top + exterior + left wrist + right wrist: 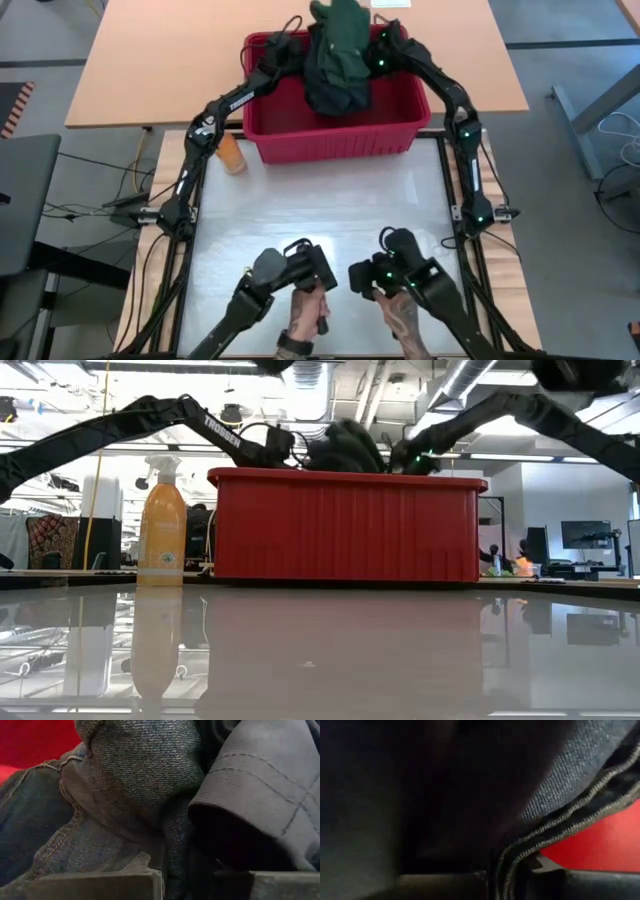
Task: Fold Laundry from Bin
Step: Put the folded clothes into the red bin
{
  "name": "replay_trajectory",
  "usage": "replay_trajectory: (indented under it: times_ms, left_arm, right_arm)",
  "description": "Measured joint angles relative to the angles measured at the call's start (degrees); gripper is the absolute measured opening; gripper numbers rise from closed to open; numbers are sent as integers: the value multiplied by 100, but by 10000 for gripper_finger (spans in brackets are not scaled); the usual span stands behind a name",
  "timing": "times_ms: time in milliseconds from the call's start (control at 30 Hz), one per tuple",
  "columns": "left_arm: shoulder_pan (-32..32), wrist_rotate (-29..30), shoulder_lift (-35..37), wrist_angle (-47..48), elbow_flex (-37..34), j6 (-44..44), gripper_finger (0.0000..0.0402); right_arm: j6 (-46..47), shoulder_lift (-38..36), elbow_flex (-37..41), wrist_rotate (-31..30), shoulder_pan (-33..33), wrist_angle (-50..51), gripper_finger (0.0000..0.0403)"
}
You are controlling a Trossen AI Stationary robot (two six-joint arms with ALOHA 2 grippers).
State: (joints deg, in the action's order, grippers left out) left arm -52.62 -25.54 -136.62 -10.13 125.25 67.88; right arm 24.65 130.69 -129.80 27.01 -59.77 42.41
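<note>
Both grippers pinch blue denim laundry above the red bin; desk bare, nothing folded yet

A big wooden table sits at 12 o'clock on a grey floor. Long ceiling lights and pipes run overhead. A dark screen glows at 3 o'clock.
</note>
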Motion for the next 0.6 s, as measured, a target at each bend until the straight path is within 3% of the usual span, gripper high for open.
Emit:
replay_trajectory:
  times_ms: [233,400,600]
  left_arm:
    - [26,495,144,2091,20,-1887,31]
    - [49,933,295,3412,37,-2521,66]
    - [-30,1214,337,4205,96,-3357,109]
  right_arm:
    - [-745,304,10,-926,134,637,55]
    - [-1124,306,11,-1555,280,941,55]
    - [-1148,301,11,-1692,299,1055,55]
